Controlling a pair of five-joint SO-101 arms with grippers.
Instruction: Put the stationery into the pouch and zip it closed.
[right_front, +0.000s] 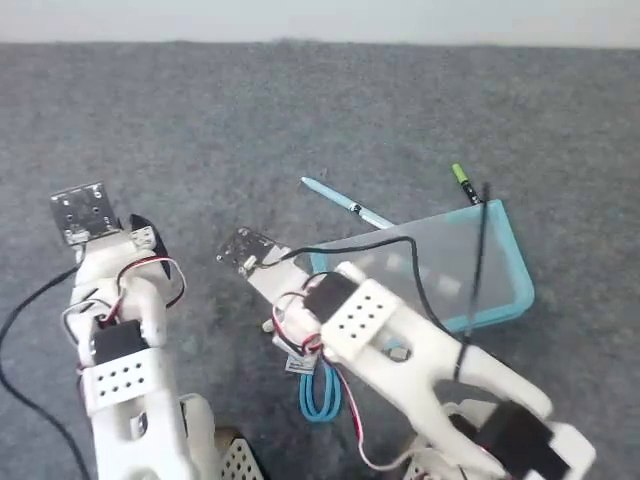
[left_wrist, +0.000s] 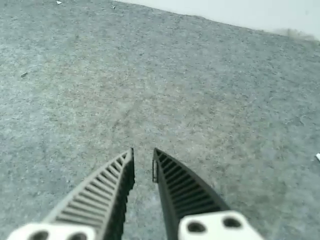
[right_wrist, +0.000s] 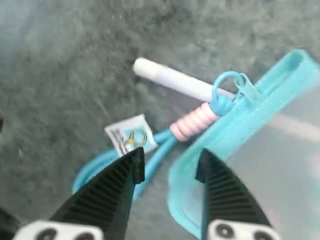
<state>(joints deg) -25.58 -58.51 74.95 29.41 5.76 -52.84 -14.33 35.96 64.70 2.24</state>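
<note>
One clear pouch (right_wrist: 280, 150), teal zip edging, pink-beaded blue strap (right_wrist: 192, 122)

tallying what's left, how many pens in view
3: blue pen at the pouch's far-left corner, green-tipped pen at its far-right corner, white pen by the zip pull. Others may be hidden.

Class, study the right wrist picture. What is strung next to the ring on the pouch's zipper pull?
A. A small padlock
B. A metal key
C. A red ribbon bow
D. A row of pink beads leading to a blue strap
D: pink beads sit just past the ring on the zipper pull of the pouch and lead into a blue strap lying on the carpet.
</note>
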